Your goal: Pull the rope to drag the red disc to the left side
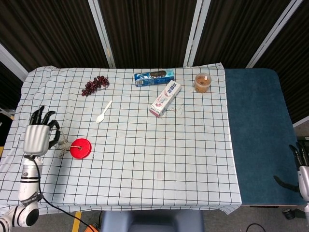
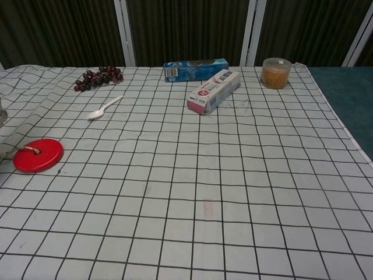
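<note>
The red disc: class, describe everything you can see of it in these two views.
The red disc is a flat, round, glossy piece, plastic by its look, lying flat on the checked tablecloth near the table's left edge. A pale braided rope is fastened at its centre and runs slack toward the left hand, which sits just beside the disc, without touching it.

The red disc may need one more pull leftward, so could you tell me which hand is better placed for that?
Left. The left hand sits right beside the rope tied to the flat red plastic disc; the right hand is off beyond the table's far right edge.
</note>
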Controlling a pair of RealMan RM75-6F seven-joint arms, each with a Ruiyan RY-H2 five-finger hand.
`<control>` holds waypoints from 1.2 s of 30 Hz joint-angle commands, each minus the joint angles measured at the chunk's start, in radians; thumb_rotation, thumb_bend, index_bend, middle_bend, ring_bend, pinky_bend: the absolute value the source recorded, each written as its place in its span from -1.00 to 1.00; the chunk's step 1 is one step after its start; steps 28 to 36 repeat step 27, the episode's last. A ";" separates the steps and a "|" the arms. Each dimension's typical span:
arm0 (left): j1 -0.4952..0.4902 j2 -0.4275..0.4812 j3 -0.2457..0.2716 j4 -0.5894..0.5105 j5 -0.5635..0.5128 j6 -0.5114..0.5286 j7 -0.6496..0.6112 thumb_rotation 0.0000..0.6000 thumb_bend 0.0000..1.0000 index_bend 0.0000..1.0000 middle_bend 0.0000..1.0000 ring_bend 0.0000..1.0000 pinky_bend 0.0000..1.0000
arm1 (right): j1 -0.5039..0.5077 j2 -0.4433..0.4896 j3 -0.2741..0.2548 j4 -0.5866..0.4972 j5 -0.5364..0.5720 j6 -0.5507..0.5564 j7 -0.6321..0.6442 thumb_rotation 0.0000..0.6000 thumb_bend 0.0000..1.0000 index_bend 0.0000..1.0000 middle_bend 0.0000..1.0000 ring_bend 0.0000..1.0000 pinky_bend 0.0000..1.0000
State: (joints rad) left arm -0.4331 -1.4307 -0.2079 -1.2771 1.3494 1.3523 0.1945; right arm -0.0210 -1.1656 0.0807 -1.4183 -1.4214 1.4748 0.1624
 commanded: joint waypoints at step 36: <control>0.218 0.262 0.162 -0.231 0.021 0.098 -0.079 1.00 -0.38 -1.00 -1.00 -1.00 -1.00 | 0.000 0.004 0.002 -0.043 -0.003 0.014 -0.020 1.00 -0.46 -1.00 -1.00 -1.00 -1.00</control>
